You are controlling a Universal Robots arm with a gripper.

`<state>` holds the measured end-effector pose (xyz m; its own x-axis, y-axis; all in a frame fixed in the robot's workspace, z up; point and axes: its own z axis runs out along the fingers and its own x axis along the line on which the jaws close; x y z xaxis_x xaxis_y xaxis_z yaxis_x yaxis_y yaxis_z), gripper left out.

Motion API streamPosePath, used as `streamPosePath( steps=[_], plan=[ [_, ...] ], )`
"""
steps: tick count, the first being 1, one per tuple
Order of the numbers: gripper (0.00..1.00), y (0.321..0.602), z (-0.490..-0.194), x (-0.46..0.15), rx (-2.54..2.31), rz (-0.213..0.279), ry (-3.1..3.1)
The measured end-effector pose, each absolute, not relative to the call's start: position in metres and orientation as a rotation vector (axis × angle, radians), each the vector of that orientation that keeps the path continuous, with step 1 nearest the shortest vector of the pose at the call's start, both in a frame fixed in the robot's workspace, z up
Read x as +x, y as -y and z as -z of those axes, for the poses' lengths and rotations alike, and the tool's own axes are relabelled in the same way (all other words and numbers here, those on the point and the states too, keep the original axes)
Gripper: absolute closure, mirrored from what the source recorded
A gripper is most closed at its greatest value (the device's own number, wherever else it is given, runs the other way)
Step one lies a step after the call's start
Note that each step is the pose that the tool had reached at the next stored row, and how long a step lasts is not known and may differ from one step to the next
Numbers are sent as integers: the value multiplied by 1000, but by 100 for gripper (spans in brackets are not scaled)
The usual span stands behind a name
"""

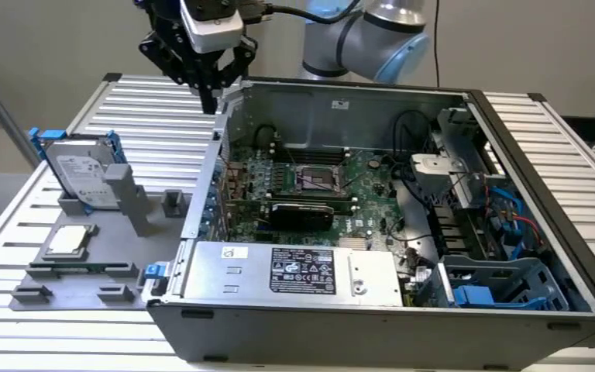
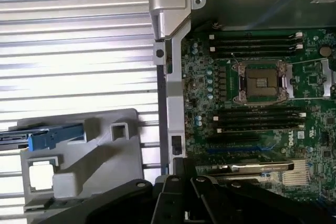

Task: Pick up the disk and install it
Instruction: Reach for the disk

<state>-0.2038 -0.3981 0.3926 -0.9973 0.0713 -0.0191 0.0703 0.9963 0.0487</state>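
While disk (image 1: 83,172) sits in rack (image 1: 122,244), closed pincer (image 1: 210,101) hovers nr PC case (image 1: 380,335).

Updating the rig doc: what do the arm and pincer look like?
The arm is silver-grey with rounded joints; one joint has a light blue cap. The pincer is black, built of angular linked bars. A white-grey camera box sits at the wrist, and a black cable runs from there towards the arm. No markings are readable.
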Motion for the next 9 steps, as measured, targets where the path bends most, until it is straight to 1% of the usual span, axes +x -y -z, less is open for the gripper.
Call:
streamPosePath(
  steps=[9],
  plan=[
    [100, 398, -392, -245, 111, -75, -3118]
  ],
)
